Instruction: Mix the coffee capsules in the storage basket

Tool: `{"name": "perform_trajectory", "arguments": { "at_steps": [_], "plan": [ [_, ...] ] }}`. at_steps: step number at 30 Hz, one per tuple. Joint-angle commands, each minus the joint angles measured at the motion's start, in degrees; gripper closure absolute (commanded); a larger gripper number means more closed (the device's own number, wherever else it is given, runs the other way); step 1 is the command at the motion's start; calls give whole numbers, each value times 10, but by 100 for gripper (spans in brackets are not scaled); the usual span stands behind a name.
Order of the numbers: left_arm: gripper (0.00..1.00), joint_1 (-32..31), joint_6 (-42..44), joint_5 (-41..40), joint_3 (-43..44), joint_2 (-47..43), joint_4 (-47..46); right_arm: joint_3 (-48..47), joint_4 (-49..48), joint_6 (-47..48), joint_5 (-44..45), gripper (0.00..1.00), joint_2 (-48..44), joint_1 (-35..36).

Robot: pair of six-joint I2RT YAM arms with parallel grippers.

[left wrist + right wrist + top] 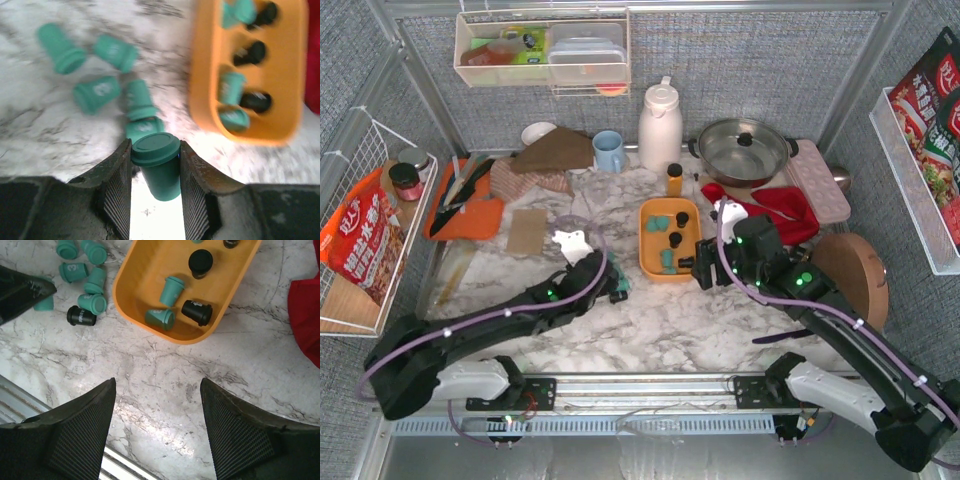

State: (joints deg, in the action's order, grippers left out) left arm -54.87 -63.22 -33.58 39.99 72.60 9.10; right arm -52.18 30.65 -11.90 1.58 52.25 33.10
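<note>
The orange storage basket [649, 244] sits mid-table and holds a few teal and black coffee capsules [171, 290]. It also shows in the left wrist view [287, 75] and the right wrist view [145, 275]. Several teal capsules [96, 94] and one black capsule [81, 316] lie loose on the marble to the basket's left. My left gripper [156, 150], just left of the basket [615, 285], is shut on a teal capsule [161, 172], lid end forward. My right gripper [157, 382] is open and empty above bare marble by the basket's near right corner [690, 268].
A white thermos [660, 125], a blue mug [609, 150], a lidded pan [745, 148] and a small yellow bottle [674, 178] stand behind the basket. A red cloth [785, 210], a pink egg tray [818, 180] and a round wooden board [850, 265] lie to the right.
</note>
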Motion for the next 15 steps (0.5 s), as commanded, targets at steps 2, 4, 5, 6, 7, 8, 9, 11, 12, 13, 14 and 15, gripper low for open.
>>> {"name": "perform_trajectory", "arguments": {
  "at_steps": [2,4,5,6,7,8,9,11,12,13,14,15],
  "plan": [
    [83,-2,299,196,-86,-87,-341,-20,-5,3,-42,27,23,1],
    [83,-4,379,243,-107,-104,-395,-29,-5,1,-60,27,34,1],
    [83,-5,408,263,-115,-110,-416,-34,-4,0,-66,27,39,1],
    [83,-5,442,283,-123,-113,-434,-40,-3,-2,-72,27,45,2],
    [83,-6,474,304,-131,-117,-454,-44,-2,-3,-77,27,49,3],
    [83,-7,504,321,-140,-117,-476,-45,-3,-5,-83,27,52,3],
    [84,-8,535,339,-150,-117,-498,-45,-5,-7,-86,27,55,4],
    [85,-9,597,378,-171,-115,-545,-66,-8,-10,-91,27,59,7],
    [86,-9,627,397,-180,-112,-567,-71,-8,-12,-94,27,62,9],
    [87,-9,656,416,-190,-109,-589,-78,-6,-15,-97,27,65,10],
    [88,-10,687,432,-201,-107,-609,-85,-4,-17,-101,27,68,13],
    [89,-10,714,445,-209,-103,-630,-90,-2,-19,-105,27,71,15]
  ]
}}
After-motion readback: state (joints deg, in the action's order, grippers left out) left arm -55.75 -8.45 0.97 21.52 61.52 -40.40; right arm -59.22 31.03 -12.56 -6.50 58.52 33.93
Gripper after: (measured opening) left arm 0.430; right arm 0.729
